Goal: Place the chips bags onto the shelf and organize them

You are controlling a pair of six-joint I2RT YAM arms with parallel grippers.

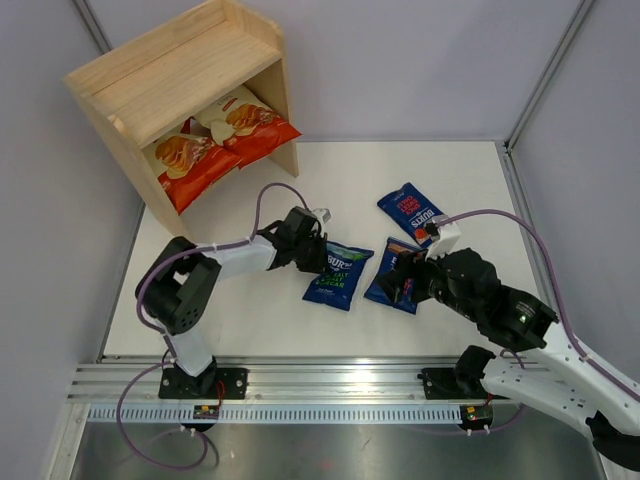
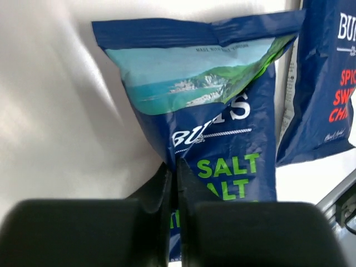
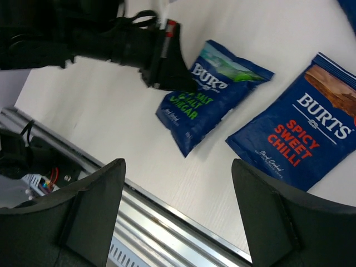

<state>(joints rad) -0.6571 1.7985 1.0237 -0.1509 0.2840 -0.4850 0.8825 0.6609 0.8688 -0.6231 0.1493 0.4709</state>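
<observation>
The wooden shelf (image 1: 170, 80) stands at the back left. Two cream-and-red chips bags (image 1: 190, 165) (image 1: 255, 125) lie on its lower tier. On the white table lies a blue Burts bag with green lettering (image 1: 340, 275) (image 2: 222, 128) (image 3: 214, 100). My left gripper (image 1: 318, 255) (image 2: 176, 167) is shut on this bag's left edge. Right of it lies a Burts Spicy Sweet Chilli bag (image 1: 392, 290) (image 3: 300, 139) (image 2: 325, 83). My right gripper (image 1: 405, 280) (image 3: 178, 164) hovers open over it, holding nothing. A third Burts bag (image 1: 410, 212) lies farther back.
An aluminium rail (image 1: 330, 385) runs along the near table edge, with both arm bases bolted to it. Grey walls close in the table on the left, back and right. The shelf's top tier (image 1: 190, 62) holds nothing.
</observation>
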